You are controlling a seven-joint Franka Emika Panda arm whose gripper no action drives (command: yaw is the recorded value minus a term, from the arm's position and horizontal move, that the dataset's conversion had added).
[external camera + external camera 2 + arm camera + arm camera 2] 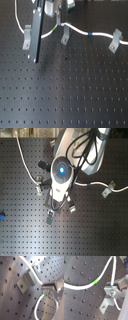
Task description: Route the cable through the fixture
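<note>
Three grey clips stood on the black perforated board (65,95) in the first exterior view, and the middle clip (64,36) served as the landmark. The cable (102,34) ran lengthwise across the far part of the board, passing at the middle clip's top and on toward the clip (115,40) on the first exterior view's right, with its blue band (90,34) between those two. Toward the first exterior view's left it showed a green mark (48,33) on the way to the third clip (27,36). Only the second exterior view showed the arm from above, the gripper (59,204) hanging over the board and hiding the middle clip, the cable (25,163) curving away past it. Up close, the first wrist view caught the cable (35,276) lying against a clip (26,281); the second wrist view showed the green mark (95,281) on a diagonal stretch. Whether the fingers were clenched or released, no view could tell.
</note>
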